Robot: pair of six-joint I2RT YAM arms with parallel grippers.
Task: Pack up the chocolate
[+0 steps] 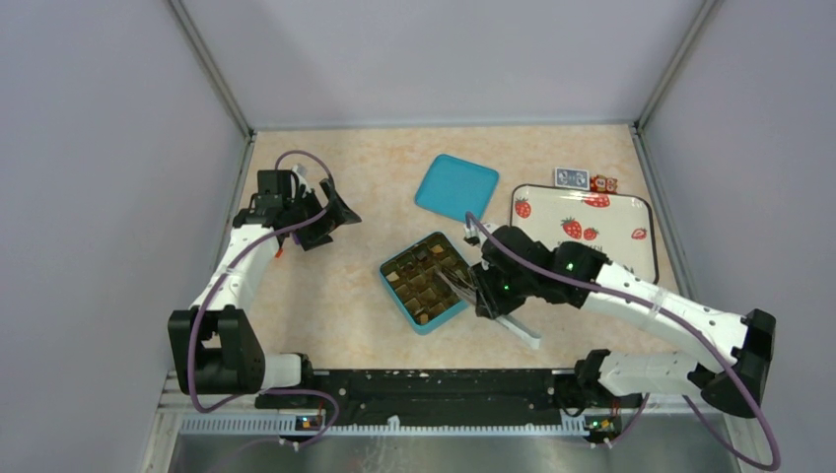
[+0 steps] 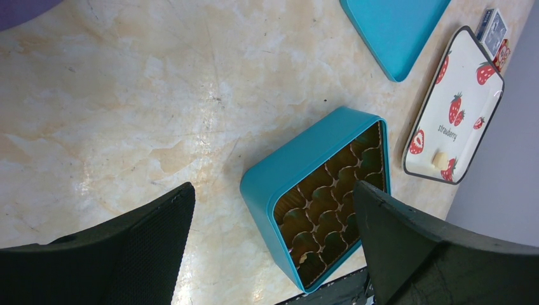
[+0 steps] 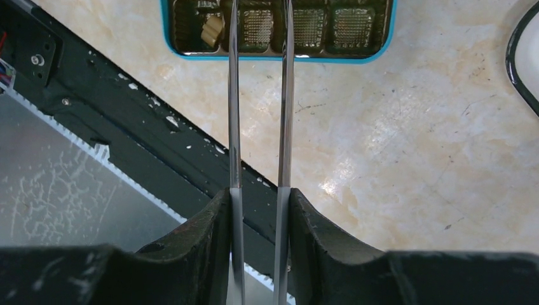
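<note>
**Left gripper** point(image 1: 330, 213), by the worktop's left edge: fingers point(image 2: 136, 251) spread wide, holding nothing, hovering apart from the work.

**Blue box** point(image 1: 426, 283), mid-worktop toward the near edge: open, with paper-lined compartments. Its lid point(image 1: 455, 187) lies behind it, toward the far edge.

**Right gripper** point(image 3: 259, 198): fingers pinching metal tweezers point(image 3: 232, 95). The blades stand apart and reach into the box; their tips are out of sight.

**The chocolate** point(image 3: 213, 28): several tan pieces sit in separate compartments. A cream piece point(image 2: 440, 160) lies on the strawberry tray point(image 1: 616, 219) by the right edge.

Most visible compartments look empty, so packing is judged to be at an early stage.
</note>
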